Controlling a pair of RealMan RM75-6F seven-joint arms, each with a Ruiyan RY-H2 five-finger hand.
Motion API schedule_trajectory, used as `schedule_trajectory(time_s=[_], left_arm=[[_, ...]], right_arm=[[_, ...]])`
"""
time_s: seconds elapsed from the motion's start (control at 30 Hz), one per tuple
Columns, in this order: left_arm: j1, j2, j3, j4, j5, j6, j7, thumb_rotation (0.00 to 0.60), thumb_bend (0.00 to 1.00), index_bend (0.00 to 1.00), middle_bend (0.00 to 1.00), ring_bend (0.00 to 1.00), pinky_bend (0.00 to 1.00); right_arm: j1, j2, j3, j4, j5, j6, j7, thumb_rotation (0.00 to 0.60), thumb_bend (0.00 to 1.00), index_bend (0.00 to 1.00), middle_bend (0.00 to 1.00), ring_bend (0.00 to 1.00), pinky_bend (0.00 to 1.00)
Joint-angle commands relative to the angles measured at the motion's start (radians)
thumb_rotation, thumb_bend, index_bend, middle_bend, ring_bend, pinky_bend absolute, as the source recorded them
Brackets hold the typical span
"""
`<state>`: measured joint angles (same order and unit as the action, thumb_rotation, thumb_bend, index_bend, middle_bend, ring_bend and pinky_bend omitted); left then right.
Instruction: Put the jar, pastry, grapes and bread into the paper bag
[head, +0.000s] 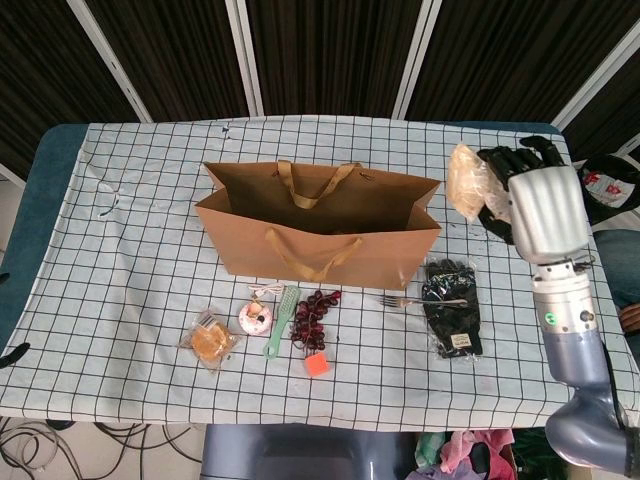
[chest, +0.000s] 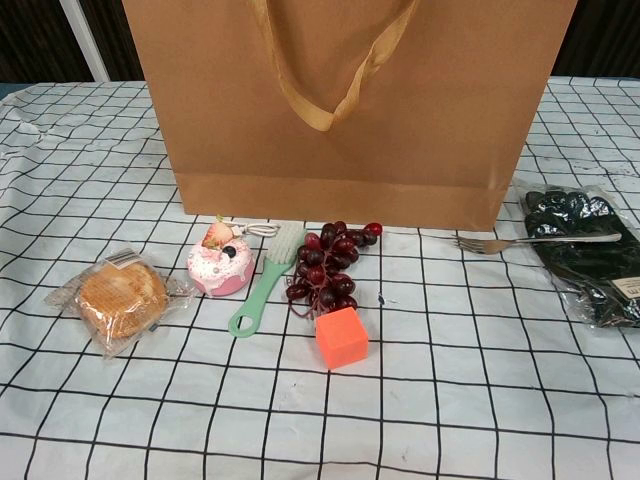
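My right hand (head: 534, 196) is raised to the right of the paper bag (head: 320, 225) and grips a pale bread in clear wrap (head: 465, 180), held near the bag's right end and above its rim. The brown bag (chest: 350, 100) stands open at the table's middle, with something dark just visible inside. In front of it lie dark red grapes (head: 312, 315) (chest: 328, 268), a pink frosted pastry (head: 255, 318) (chest: 220, 265) and a round wrapped bun (head: 210, 343) (chest: 122, 297). The chest view shows no hand. My left hand's fingertips just show at the head view's left edge.
A green brush (chest: 262, 280) lies between pastry and grapes, with an orange cube (chest: 341, 337) just in front of the grapes. A fork (chest: 540, 241) and a black packet (head: 452, 305) lie to the bag's right. The checked cloth (head: 140, 250) covers the table.
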<state>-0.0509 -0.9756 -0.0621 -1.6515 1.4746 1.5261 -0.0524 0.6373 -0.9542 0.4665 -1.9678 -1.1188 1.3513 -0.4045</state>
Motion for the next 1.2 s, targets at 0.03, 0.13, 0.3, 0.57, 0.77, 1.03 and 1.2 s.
schedule_trajectory(time_s=[0.03,0.13,0.3,0.57,0.77,1.03,1.2], left_arm=[[0.001,0.001,-0.003,0.002,-0.004,0.001,-0.005,0.6,0.11,0.15,0.07,0.03,0.12],[0.0,0.003,-0.005,0.003,-0.009,-0.001,-0.011,0.6,0.11,0.15,0.07,0.03,0.12],[-0.001,0.005,-0.004,0.006,-0.007,-0.004,-0.017,0.6,0.11,0.15,0.07,0.03,0.12],[0.005,0.004,-0.011,0.01,-0.018,0.009,-0.017,0.6,0.11,0.15,0.07,0.03,0.12],[0.007,0.007,-0.012,0.011,-0.017,0.013,-0.024,0.6,0.11,0.15,0.07,0.03,0.12],[0.006,0.005,-0.011,0.01,-0.017,0.009,-0.018,0.6,0.11,0.15,0.07,0.03,0.12],[0.006,0.003,-0.013,0.009,-0.022,0.01,-0.013,0.6,0.11,0.15,0.07,0.03,0.12]], right_arm=[[0.122,-0.039,0.06,0.046,0.112,-0.106,-0.052,0.6,0.38,0.39,0.41,0.44,0.25],[0.193,-0.086,0.066,0.068,0.16,-0.151,-0.082,0.6,0.38,0.39,0.41,0.44,0.25],[0.303,-0.184,0.062,0.111,0.244,-0.232,-0.095,0.6,0.37,0.39,0.41,0.44,0.25],[0.377,-0.255,0.005,0.14,0.281,-0.251,-0.175,0.6,0.27,0.31,0.31,0.37,0.25],[0.383,-0.237,-0.007,0.119,0.326,-0.267,-0.191,0.6,0.12,0.09,0.06,0.21,0.23],[0.344,-0.153,0.002,0.036,0.326,-0.202,-0.198,0.6,0.11,0.06,0.05,0.2,0.23],[0.253,-0.068,0.019,-0.026,0.273,-0.053,-0.186,0.6,0.11,0.06,0.08,0.22,0.23]])
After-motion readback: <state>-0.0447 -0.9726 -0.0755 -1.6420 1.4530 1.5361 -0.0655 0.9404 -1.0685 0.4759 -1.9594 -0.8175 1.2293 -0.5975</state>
